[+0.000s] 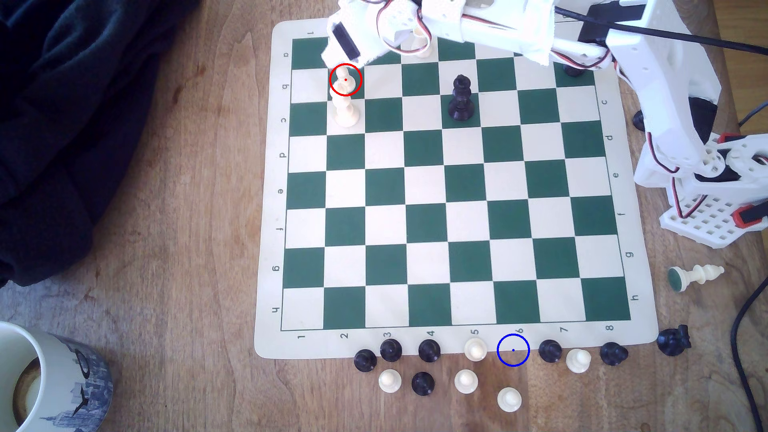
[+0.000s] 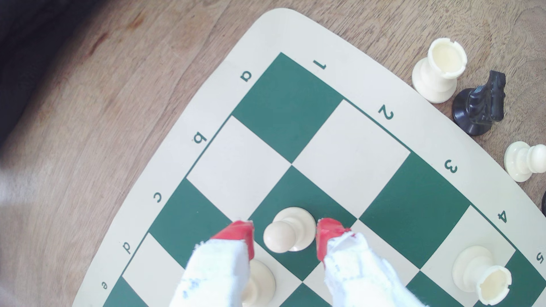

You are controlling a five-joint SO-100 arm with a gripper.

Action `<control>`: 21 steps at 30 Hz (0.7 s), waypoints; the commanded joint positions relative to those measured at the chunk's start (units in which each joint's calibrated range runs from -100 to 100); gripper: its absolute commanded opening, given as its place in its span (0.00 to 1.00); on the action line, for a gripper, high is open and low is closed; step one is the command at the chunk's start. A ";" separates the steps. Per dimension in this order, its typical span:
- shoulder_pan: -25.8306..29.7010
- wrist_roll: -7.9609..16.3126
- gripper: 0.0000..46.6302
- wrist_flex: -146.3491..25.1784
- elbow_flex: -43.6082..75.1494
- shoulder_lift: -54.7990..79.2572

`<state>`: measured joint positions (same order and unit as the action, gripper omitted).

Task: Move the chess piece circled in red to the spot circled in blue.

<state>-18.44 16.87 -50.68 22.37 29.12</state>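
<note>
Pawn [image 2: 288, 231] on a green square near the mat [image 2: 274, 26] corner; gripper [image 2: 285, 236] spread, astride it, not touching. We judge it light, stiff, slick plastic; pinch below the head

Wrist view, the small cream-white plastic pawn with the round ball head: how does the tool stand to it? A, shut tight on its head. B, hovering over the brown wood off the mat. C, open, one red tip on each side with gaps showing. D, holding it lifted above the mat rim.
C: the tool is open, its red tips flanking the small cream-white plastic pawn, which stands on a green square, with gaps visible.
</note>
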 commanded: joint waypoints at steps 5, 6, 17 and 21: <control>0.88 0.34 0.25 1.46 7.82 0.09; 1.03 0.39 0.25 1.46 8.19 0.34; 1.35 0.20 0.26 1.29 10.27 2.55; 1.11 -0.05 0.26 1.29 10.45 2.55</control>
<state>-17.18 17.17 -50.12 27.34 33.72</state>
